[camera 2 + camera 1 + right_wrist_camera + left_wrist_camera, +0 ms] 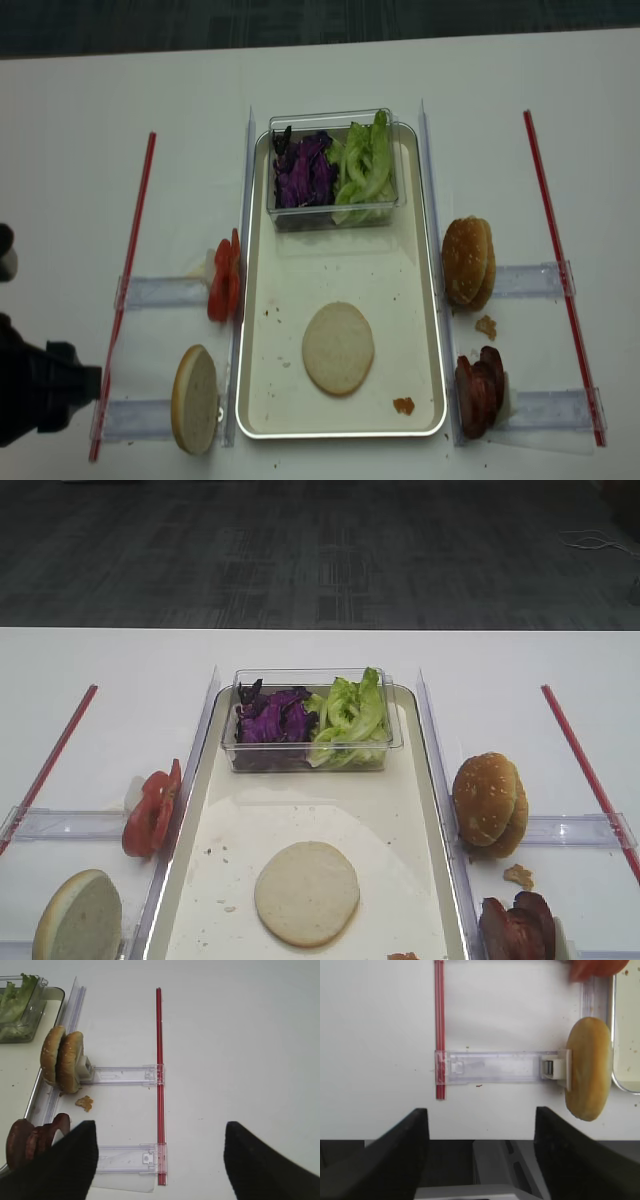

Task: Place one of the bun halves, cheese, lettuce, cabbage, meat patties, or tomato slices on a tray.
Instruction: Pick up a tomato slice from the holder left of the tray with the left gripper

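A pale bun half (306,893) lies flat on the cream tray (420,300). Another bun half (589,1067) stands on edge in a clear rack left of the tray, with tomato slices (152,810) behind it. Right of the tray stand sesame buns (62,1059) and meat patties (30,1141). Purple cabbage (272,720) and green lettuce (347,718) share a clear tub. No cheese is in view. My left gripper (481,1120) hangs open over the table's front edge, empty. Open and empty too, my right gripper (159,1132) hovers above a red strip (159,1085).
The clear tub (335,215) sits at the tray's far end. Clear plastic rails (120,1075) and a second red strip (130,270) lie on the white table. Crumbs (403,405) dot the tray. My left arm (40,392) shows at the lower left.
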